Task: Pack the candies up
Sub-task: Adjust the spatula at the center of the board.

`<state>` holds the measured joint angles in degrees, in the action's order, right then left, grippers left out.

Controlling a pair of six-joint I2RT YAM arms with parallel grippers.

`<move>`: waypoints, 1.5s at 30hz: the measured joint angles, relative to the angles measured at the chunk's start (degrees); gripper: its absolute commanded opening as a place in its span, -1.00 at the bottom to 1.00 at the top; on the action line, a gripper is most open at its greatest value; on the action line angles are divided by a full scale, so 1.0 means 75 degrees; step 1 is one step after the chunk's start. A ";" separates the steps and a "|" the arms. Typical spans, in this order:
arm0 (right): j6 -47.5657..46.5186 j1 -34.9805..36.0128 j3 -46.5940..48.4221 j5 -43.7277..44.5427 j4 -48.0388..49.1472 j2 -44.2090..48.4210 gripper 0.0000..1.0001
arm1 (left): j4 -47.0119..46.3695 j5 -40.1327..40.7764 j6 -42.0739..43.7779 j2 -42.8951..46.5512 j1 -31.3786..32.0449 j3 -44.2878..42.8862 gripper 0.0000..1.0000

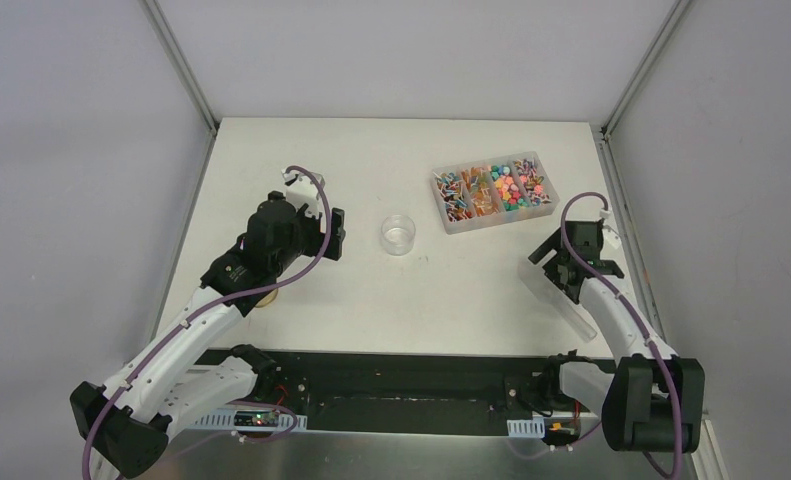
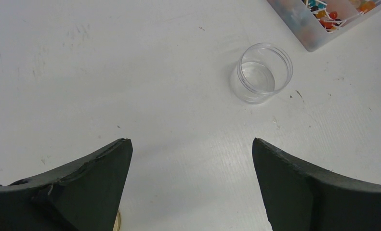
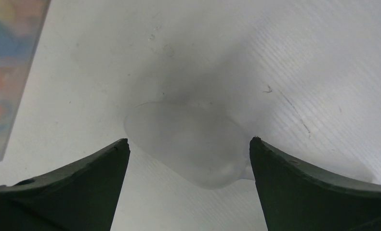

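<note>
The candies are many tiny multicoloured pieces lying in a clear divided box at the back right. A few show in the left wrist view at the top right. An empty clear round jar stands at mid-table; it also shows in the left wrist view. My left gripper is open and empty, left of the jar. My right gripper is open and hovers over the bowl of a clear plastic scoop, which lies on the table between the jaws.
The scoop lies under my right arm near the front right. A round wooden lid peeks out under my left arm; a sliver of it shows in the left wrist view. The box is a blur at the left of the right wrist view.
</note>
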<state>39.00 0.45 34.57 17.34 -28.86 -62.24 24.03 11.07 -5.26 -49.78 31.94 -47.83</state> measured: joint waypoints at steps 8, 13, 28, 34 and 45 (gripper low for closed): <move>-0.0254 0.0009 -0.0388 -0.1504 0.0338 0.0230 0.75 | 0.0000 0.0023 0.0006 -0.0023 -0.0003 0.0000 0.98; -0.0268 0.0347 -0.0504 -0.2419 0.0504 0.0417 0.68 | -0.0003 0.0055 0.0012 -0.0035 0.0000 0.0000 0.98; -0.2652 0.2853 0.1172 -0.3008 0.0373 -0.1425 0.61 | 0.0000 0.0233 0.0020 0.0149 0.0000 0.0000 0.97; -0.5400 0.3197 0.1784 -0.2678 0.0329 -0.1390 0.68 | -0.0012 0.0749 0.0015 0.0752 0.0000 0.0006 0.97; -0.6601 0.2757 0.2579 -0.1335 -0.0236 -0.2433 0.53 | -0.0187 0.1151 0.0017 0.1172 -0.0003 0.0166 0.97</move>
<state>-10.50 21.12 53.91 7.33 -30.63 -80.49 22.63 19.70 -5.13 -40.99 31.92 -46.59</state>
